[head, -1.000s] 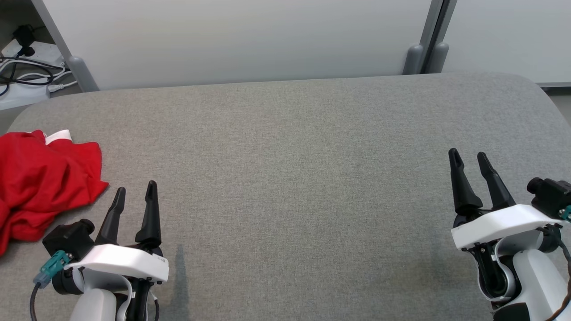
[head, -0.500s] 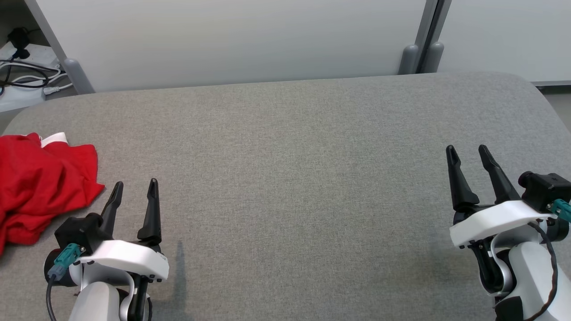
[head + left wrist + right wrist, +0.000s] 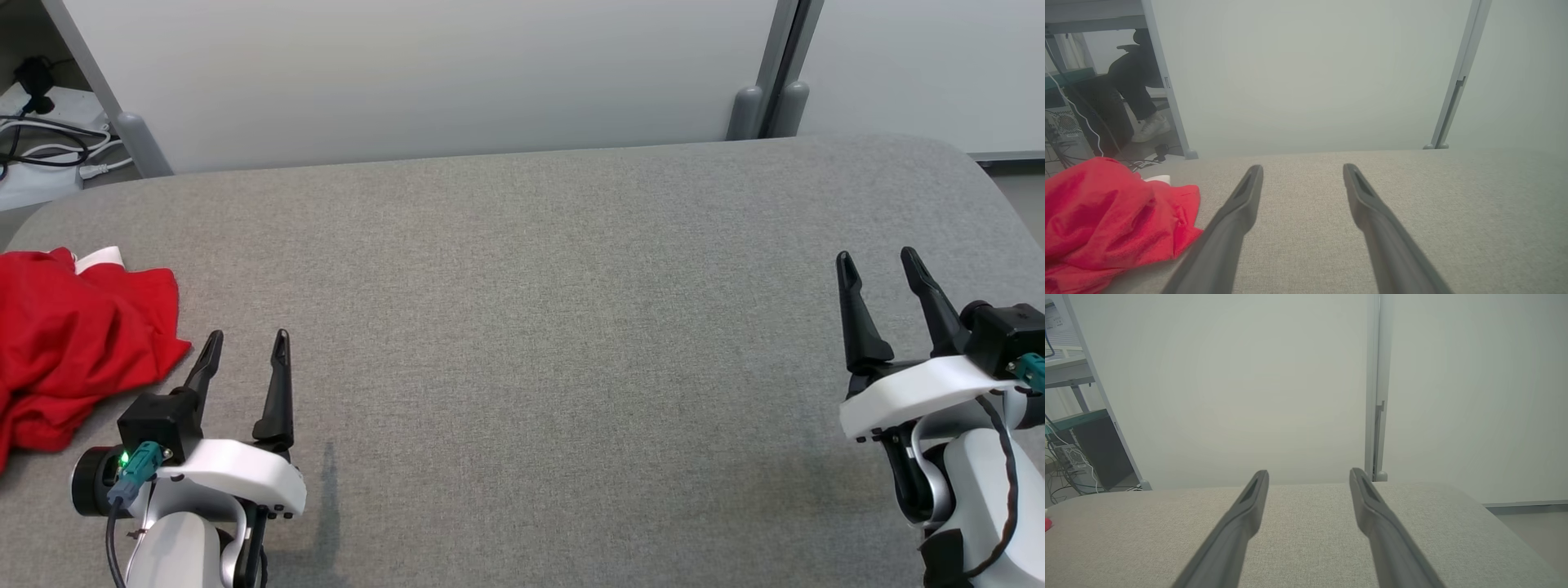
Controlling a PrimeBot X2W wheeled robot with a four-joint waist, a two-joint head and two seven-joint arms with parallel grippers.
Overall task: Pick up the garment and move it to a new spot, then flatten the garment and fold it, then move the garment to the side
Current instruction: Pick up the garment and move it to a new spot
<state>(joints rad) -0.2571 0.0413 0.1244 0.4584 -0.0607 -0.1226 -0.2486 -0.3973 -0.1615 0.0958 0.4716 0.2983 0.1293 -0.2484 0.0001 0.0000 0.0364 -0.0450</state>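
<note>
One crumpled garment (image 3: 82, 343) near left pincer (image 3: 248, 335), right pincer (image 3: 876, 255) apart, both spread

the garment (image 3: 77, 343) runs off the head view's left edge, its outline incomplete. in the left wrist view a person (image 3: 1135, 87), perhaps seated, is hidden above the legs.

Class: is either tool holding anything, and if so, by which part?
Nothing is held. The left tool and right tool are both open and empty; the garment lies untouched.
</note>
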